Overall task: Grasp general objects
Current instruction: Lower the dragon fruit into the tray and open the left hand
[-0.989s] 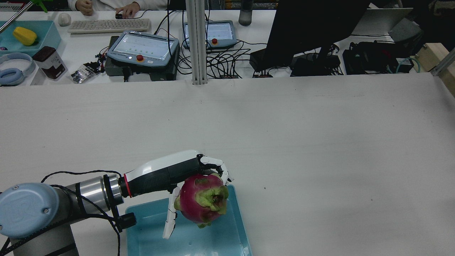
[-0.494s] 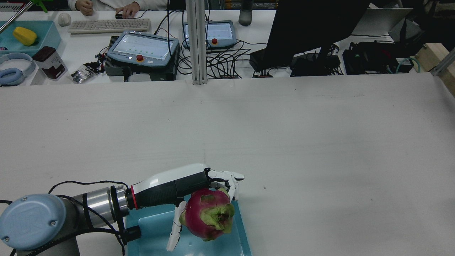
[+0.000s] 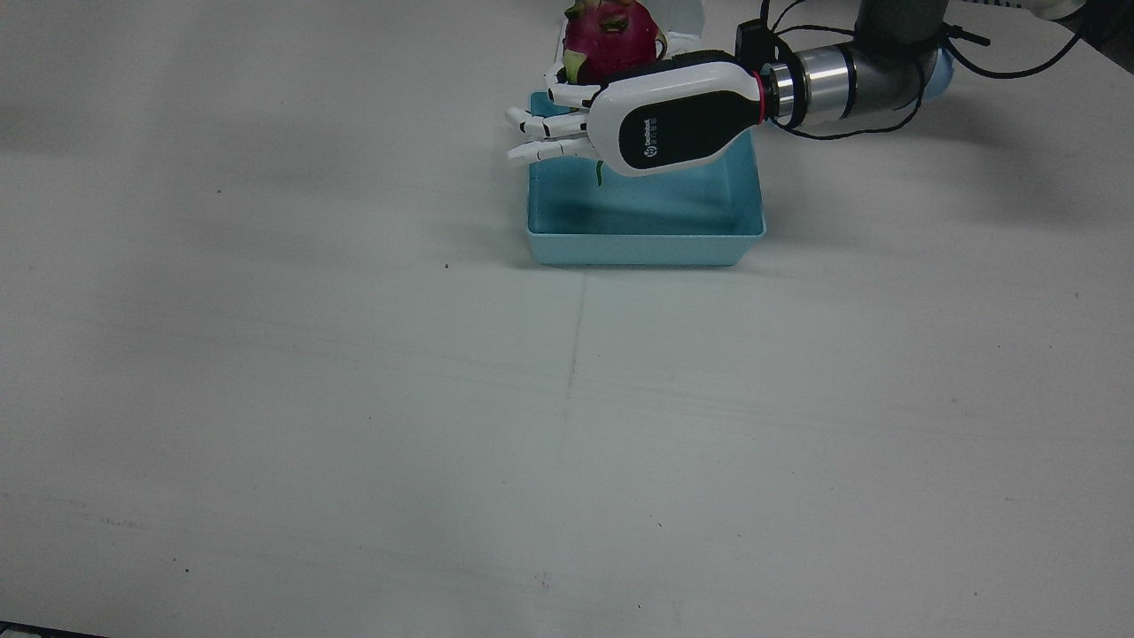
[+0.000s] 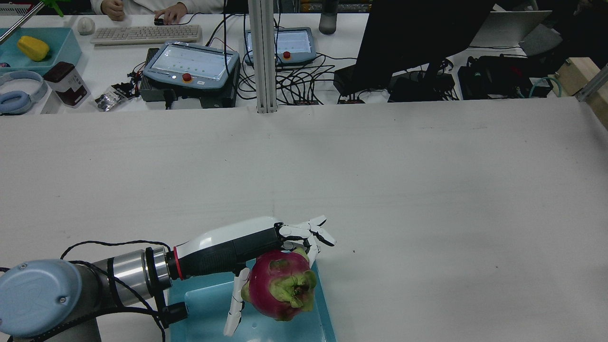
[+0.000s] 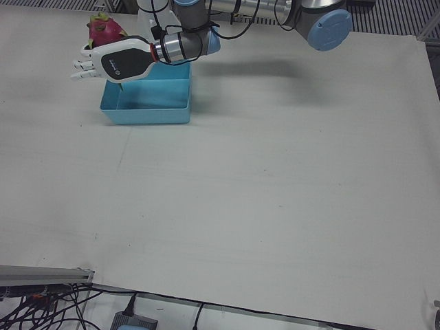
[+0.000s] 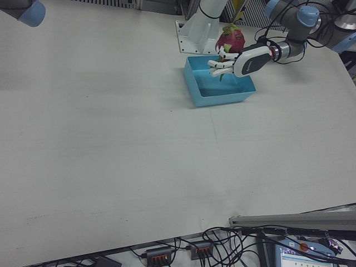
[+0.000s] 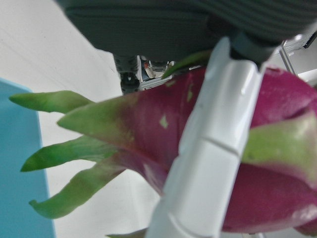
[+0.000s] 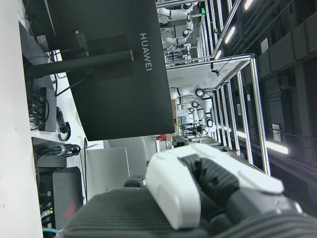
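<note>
A magenta dragon fruit (image 4: 280,290) with green scales sits against the palm of my left hand (image 4: 247,247), above the right part of a light blue tray (image 4: 209,308). The long fingers (image 4: 313,230) stretch out straight past the fruit, while the thumb (image 4: 233,304) still lies across it, as the left hand view (image 7: 208,148) shows up close. The fruit (image 3: 611,40) shows above the hand (image 3: 664,111) in the front view, over the tray's (image 3: 647,244) far side. Only a white and dark part of my right hand (image 8: 198,193) shows, raised, facing a monitor.
The tray (image 6: 214,97) stands near the left arm's pedestal (image 6: 197,28). Beyond the table's far edge are two teach pendants (image 4: 190,66), a keyboard (image 4: 145,34), a black monitor (image 4: 418,42), cables and a post (image 4: 265,57).
The left hand has moved a little way, level, with the fruit over the tray. Its long fingers have uncurled from the fruit and now point straight out.
</note>
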Available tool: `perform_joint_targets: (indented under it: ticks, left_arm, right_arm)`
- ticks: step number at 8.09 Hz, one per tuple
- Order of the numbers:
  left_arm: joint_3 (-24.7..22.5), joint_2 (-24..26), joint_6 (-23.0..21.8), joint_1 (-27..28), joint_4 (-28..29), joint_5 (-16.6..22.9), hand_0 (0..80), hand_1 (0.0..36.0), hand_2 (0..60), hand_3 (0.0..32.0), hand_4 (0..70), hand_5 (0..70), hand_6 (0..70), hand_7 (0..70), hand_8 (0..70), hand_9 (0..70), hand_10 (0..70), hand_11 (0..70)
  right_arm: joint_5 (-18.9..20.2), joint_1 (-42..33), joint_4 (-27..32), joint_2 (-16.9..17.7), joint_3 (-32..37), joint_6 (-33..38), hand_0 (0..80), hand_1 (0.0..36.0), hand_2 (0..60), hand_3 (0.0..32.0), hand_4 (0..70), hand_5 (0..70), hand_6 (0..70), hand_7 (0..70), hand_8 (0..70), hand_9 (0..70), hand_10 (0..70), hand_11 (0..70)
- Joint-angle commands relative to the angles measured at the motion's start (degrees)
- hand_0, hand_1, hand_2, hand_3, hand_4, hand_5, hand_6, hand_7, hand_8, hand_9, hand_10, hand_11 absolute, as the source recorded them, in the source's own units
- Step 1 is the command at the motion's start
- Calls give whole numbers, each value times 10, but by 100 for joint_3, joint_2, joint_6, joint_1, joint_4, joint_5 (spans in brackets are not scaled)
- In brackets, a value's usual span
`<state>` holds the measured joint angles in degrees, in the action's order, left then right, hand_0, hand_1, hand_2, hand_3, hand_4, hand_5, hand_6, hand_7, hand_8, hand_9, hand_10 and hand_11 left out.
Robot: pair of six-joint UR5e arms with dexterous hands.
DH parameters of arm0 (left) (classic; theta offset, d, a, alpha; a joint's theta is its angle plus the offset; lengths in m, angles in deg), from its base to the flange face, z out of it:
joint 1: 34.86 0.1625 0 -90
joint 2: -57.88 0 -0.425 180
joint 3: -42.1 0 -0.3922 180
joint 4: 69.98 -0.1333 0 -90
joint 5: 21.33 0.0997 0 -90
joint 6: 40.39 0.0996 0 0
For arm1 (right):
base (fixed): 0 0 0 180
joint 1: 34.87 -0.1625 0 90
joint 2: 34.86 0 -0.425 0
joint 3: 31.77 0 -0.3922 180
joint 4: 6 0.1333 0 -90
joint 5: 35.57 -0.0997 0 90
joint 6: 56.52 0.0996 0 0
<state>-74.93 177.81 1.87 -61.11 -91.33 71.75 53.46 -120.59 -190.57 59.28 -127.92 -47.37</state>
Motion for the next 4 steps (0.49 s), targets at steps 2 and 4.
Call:
perform_joint_targets:
  ticks: [2,4]
  left_arm:
    - [-74,-14,10,-30,-28,-10,541,184,0,72,38,0,40,331,0,52,0,10]
    - [-100,-14,62,-38,-28,-45,552,200,0,244,0,0,0,357,0,57,10,40]
  right_arm:
    - [0,-6,0,0,0,-1,0,0,0,0,0,0,0,0,0,0,0,0]
    - [0,3,0,0,0,-1,0,0,0,0,0,0,0,0,0,0,0,0]
